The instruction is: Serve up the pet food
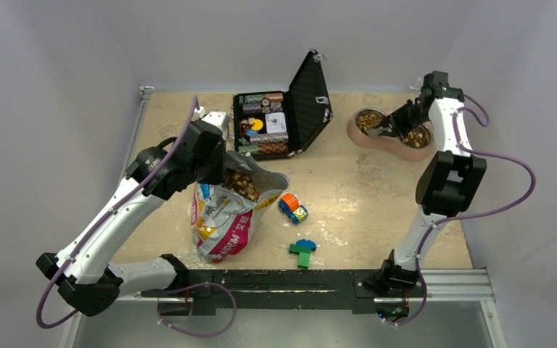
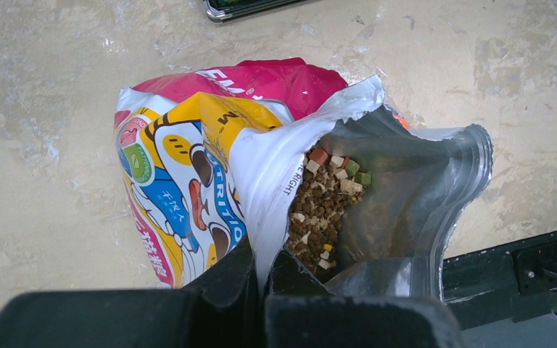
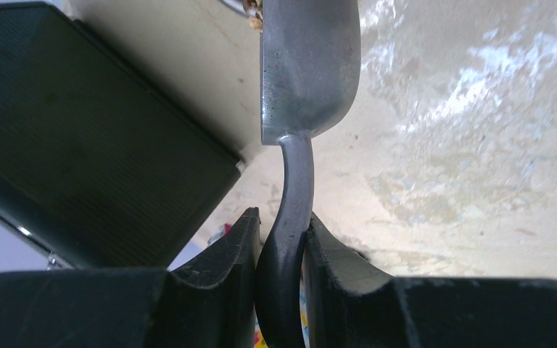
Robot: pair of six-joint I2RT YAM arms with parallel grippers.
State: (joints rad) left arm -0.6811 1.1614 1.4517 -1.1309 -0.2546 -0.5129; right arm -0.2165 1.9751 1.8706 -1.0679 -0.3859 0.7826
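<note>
Both arms are built alike: the left arm (image 1: 109, 217) and the right arm (image 1: 446, 123) have white tubular links joined by chunky black joint housings. A purple left cable (image 1: 39, 310) runs along the white shell, and a matching right cable (image 1: 532, 177) hangs off in a loose loop. The left pincer (image 2: 265, 264) and right pincer (image 3: 281, 221) match too — two matte black fingers with curved inner faces on a blocky black body.

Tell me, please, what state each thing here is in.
Food bag, top open, pet food inside.
Left end effector, shut on the bag's rim.
Scoop, held by its handle.
Right end effector, shut on the scoop.
Double bowl, food in both wells.
Case, open, lid raised.
</note>
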